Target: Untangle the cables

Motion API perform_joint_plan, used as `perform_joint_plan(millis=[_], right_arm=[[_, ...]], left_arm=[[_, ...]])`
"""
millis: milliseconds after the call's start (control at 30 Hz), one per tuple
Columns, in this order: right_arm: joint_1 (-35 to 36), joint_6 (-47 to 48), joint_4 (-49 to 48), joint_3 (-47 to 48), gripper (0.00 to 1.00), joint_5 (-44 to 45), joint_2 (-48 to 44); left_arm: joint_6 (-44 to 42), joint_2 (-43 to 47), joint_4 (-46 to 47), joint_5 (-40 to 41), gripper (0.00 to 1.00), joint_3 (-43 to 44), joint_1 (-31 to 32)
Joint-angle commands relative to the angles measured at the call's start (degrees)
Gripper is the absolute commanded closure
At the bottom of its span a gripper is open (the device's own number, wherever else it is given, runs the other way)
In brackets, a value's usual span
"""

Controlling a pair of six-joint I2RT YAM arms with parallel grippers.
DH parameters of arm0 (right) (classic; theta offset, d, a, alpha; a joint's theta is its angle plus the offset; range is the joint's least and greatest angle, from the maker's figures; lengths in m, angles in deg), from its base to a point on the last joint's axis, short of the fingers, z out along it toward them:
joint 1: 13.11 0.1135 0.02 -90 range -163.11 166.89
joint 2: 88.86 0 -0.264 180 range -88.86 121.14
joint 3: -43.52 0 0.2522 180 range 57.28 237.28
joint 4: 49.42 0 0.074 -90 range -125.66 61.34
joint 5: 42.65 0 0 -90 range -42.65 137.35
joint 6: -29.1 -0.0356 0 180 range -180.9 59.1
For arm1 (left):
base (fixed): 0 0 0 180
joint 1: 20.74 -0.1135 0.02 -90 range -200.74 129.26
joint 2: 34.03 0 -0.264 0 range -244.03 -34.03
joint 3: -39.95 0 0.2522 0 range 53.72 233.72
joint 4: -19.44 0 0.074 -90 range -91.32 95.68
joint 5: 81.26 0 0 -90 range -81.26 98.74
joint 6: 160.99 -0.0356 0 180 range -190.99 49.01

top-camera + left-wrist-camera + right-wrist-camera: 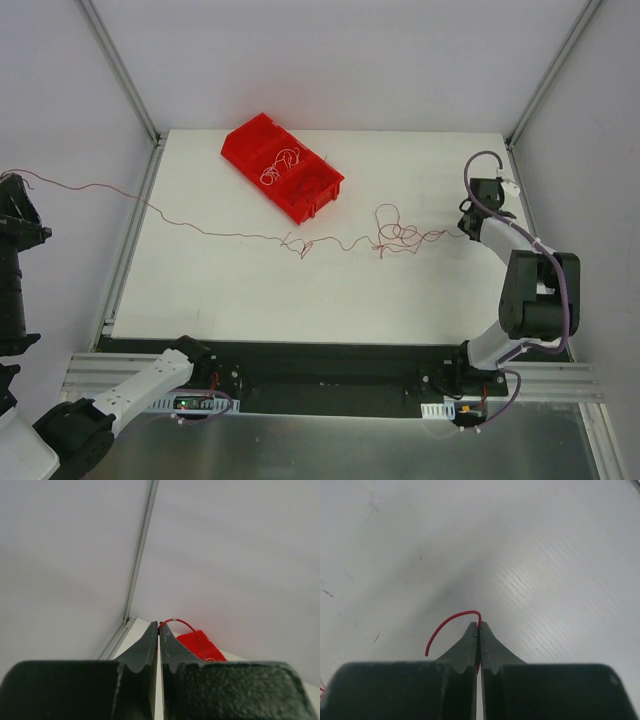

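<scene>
A thin red cable [230, 234] is stretched across the white table [200, 290] from far left to right. It has small curly knots near the middle [300, 246] and a looser tangle [398, 234] toward the right. My left gripper [14, 184] is raised off the table's left side and is shut on the cable's left end [181, 623]; its tips [159, 625] pinch it. My right gripper [466, 228] is low at the table's right side, with its tips [478, 625] shut on the cable's right end, and a short curved tail [446, 623] pokes out. Whitish curly wires [280, 166] lie in a red bin.
The red compartment bin [305, 195] sits at the back centre of the table and also shows in the left wrist view [200, 645]. Metal frame posts [120, 70] and white walls enclose the table. The arm bases stand on the near rail [330, 385].
</scene>
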Motion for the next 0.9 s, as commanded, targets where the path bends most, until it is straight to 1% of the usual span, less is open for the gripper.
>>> perform_joint_plan(millis=[0, 33, 67, 133, 167, 233, 300, 333, 367, 400, 433, 467, 567, 600, 633, 700, 867], right_arm=[[-3.0, -0.6, 4.7, 4.5, 1.0, -0.4, -2.5], [-3.6, 1.0, 5.0, 5.2, 0.99, -1.4, -2.8], [-3.6, 3.1, 5.4, 6.4, 0.92, -3.1, -2.7], [-2.7, 6.0, 11.0, 11.4, 0.74, -8.5, -0.6], [-1.2, 7.2, 13.8, 13.0, 0.63, -9.2, 0.0], [3.9, 10.8, 14.7, 13.1, 0.42, -8.6, -1.2], [8.7, 15.4, 12.4, 11.0, 0.35, -7.8, -3.6], [12.4, 18.3, 10.9, 9.7, 0.31, -7.2, -5.2], [15.6, 23.3, 8.3, 8.2, 0.28, -7.8, -7.2], [20.3, 27.0, 5.7, 6.7, 0.26, -8.4, -8.8], [23.7, 29.3, 3.7, 5.3, 0.23, -7.9, -10.2], [26.0, 31.4, 1.5, 4.0, 0.22, -9.3, -11.4], [32.2, 35.4, -4.7, 0.5, 0.2, -20.0, -14.1], [34.2, 36.2, -5.3, -0.3, 0.2, -25.0, -14.5], [35.8, 36.5, -8.3, -0.7, 0.19, -28.5, -14.5], [38.9, 36.2, -10.9, -0.6, 0.19, -34.2, -13.4], [44.3, 34.2, -17.4, 2.9, 0.19, -42.6, -6.2]], left_arm=[[-2.1, 1.3, 3.4, 4.9, 1.0, -0.9, 0.5], [-2.1, 1.2, 3.5, 5.0, 1.0, -1.1, 0.5], [-1.6, 1.4, 3.5, 4.7, 1.0, -1.6, 0.5], [0.1, 2.0, 3.5, 1.8, 1.0, -3.7, 0.5], [1.1, 2.2, 3.5, 0.6, 1.0, -4.7, 0.5], [2.1, 2.0, 3.4, -1.1, 1.0, -5.9, 0.5], [2.8, 1.6, 3.3, -2.1, 1.0, -6.3, 0.5], [3.2, 1.4, 3.3, -2.9, 1.0, -6.4, 0.5], [3.4, 1.4, 3.2, -3.8, 1.0, -6.4, 0.5], [3.6, 1.3, 3.1, -4.2, 1.0, -6.3, 0.5], [3.7, 1.2, 3.2, -4.6, 1.0, -6.2, 0.5], [3.7, 1.1, 3.2, -4.6, 1.0, -6.2, 0.5], [3.7, 1.3, 3.2, -4.6, 1.0, -6.5, 0.5], [3.7, 1.3, 3.2, -4.5, 1.0, -6.6, 0.5], [3.7, 1.4, 3.2, -4.4, 1.0, -6.7, 0.5], [3.7, 1.6, 3.2, -4.4, 1.0, -7.1, 0.5], [3.5, 1.6, 3.2, -4.5, 1.0, -6.6, 0.5]])
